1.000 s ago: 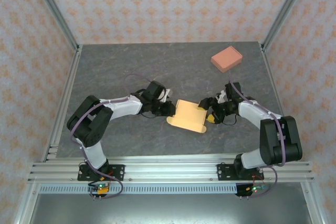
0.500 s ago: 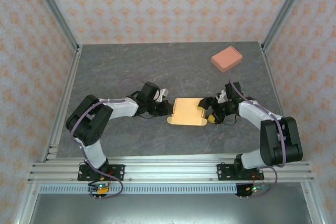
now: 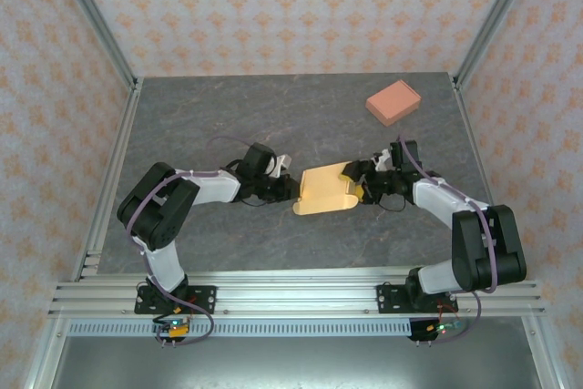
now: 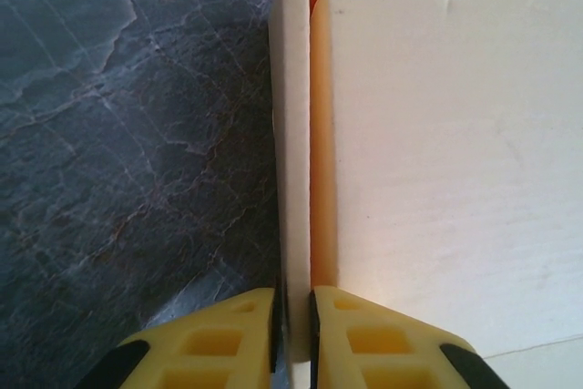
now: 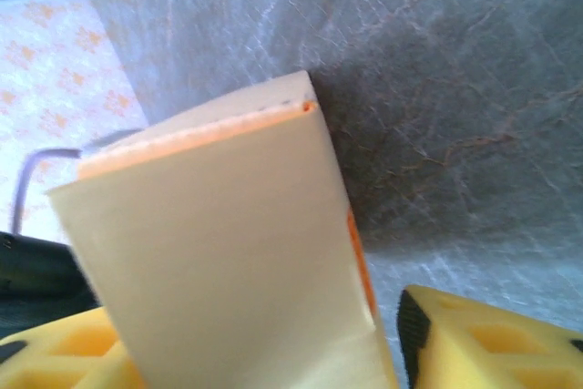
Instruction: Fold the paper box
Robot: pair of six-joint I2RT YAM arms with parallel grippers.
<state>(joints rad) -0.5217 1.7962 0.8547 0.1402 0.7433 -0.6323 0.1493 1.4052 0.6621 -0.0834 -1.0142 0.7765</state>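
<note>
The paper box [image 3: 326, 191] lies in the middle of the table [image 3: 228, 116], between the two arms, and it is only partly formed. In the top view its right part stands up from the surface and bends over, while the left part lies low. It is not a closed box yet.

The left gripper [image 4: 293, 321] is at the left edge of the box. Its yellow fingers [image 4: 228, 339] are pressed together on a thin flap [image 4: 291, 134], with only the card between them.

The right gripper [image 3: 364, 181] is at the raised right side. In the right wrist view a wide panel of the box stands between its fingers [image 5: 483, 343], which are well apart. A dark gap shows beside one finger, so I cannot tell if they really press the panel.

I judge the work to be somewhere in the first half: one wall is going up, and the other walls and the closing are left. A pink box [image 3: 393, 102] sits apart at the far right.
</note>
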